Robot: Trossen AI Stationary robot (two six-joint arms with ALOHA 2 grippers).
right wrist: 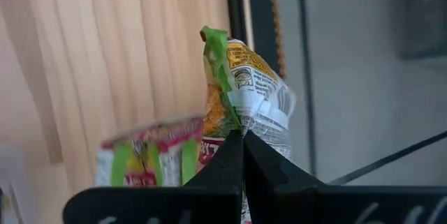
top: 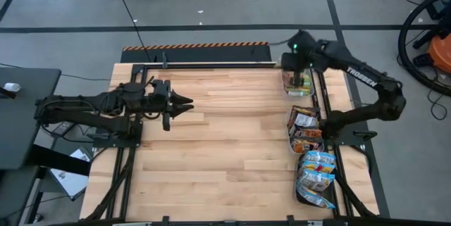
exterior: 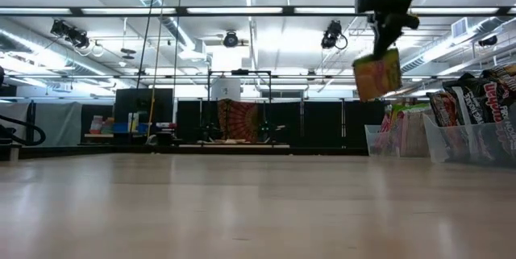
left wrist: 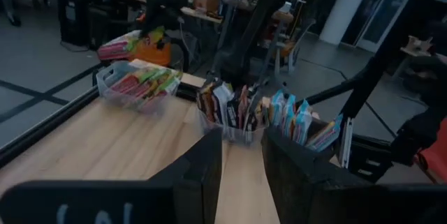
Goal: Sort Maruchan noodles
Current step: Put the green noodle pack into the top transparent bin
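My right gripper [top: 299, 78] [right wrist: 242, 139] is at the table's far right corner, shut on an orange-yellow and green Maruchan packet [exterior: 377, 73] [right wrist: 244, 77]. It hovers above the far clear tray [top: 288, 85], where more green-edged packets [right wrist: 147, 161] lie. Dark brown-red packets [top: 304, 131] fill the middle tray and pale blue packets [top: 316, 177] fill the near one. My left gripper [top: 189, 105] [left wrist: 241, 175] waits open over the table's left half, touching nothing. My right gripper pinches the packet's upper end [right wrist: 229, 121] between its two fingertips, coming from above and pointing down. The packet hangs below the fingers, lifted clear over the far tray, slightly tilted in the low view [exterior: 377, 73].
The three trays stand in a row along the table's right edge. The bare wood of the table [top: 232, 141] stretches between the two arms. A striped bar [top: 197, 45] runs behind the far edge.
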